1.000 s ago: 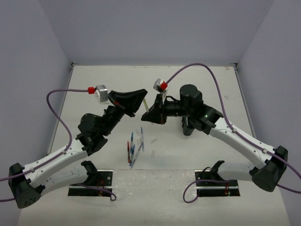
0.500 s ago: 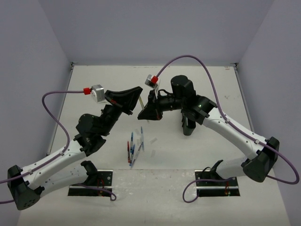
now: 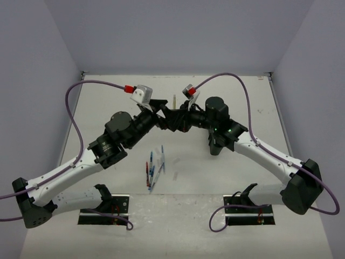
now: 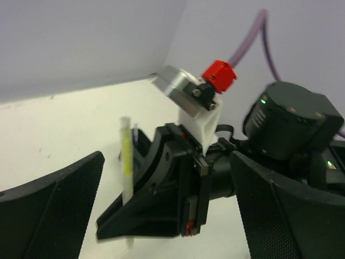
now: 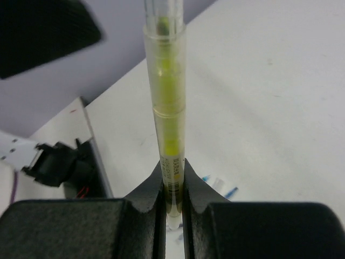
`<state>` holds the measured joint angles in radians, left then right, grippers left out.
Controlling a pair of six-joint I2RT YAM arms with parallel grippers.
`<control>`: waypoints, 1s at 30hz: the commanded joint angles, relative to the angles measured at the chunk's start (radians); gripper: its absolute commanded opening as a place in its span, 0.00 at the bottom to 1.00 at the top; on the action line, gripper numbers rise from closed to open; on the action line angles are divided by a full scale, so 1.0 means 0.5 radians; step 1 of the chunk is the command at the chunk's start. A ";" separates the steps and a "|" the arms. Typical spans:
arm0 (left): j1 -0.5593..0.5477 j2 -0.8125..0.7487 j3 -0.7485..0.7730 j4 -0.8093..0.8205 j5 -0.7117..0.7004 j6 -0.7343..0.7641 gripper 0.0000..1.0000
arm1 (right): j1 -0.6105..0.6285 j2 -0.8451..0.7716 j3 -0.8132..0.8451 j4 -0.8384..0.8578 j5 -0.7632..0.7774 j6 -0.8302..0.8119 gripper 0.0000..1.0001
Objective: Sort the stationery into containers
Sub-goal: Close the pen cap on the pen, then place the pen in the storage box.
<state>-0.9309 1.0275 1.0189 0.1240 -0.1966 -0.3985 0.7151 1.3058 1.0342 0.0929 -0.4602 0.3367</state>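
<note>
Right wrist: right pincer (image 5: 172,177) clamps a slim, translucent yellow-green pen (image 5: 165,97).

A white table (image 3: 178,232) filled the booth, enclosed by plain pale lavender walls (image 3: 172,32) on its left, far and right sides. Soft, even light fell across it.

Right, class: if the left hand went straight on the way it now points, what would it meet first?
Probably the right hand, shut on the upright yellow-green pen, dead ahead between the open fingers of the left hand; depth is unclear.
</note>
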 commanded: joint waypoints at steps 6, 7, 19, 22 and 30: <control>-0.010 0.032 0.459 -0.881 -0.931 -0.195 1.00 | -0.281 -0.331 -0.272 -0.155 1.108 0.126 0.00; -0.010 0.004 0.423 -0.886 -0.926 -0.173 1.00 | -0.301 -0.368 -0.301 -0.180 1.211 0.109 0.00; -0.011 -0.222 0.046 -1.042 -0.774 -0.166 1.00 | -0.347 -0.597 -0.660 -0.477 1.788 0.126 0.00; -0.010 -0.220 0.018 -1.086 -0.752 -0.166 1.00 | -0.347 -0.633 -0.708 -0.510 1.795 0.164 0.00; -0.010 -0.296 -0.079 -1.075 -0.638 -0.142 1.00 | -0.347 -0.656 -0.823 -0.571 1.813 0.287 0.00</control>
<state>-0.9363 0.9124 0.9930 -0.4126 -0.5499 -0.4864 0.5430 0.9922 0.6333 -0.1807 0.4105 0.4308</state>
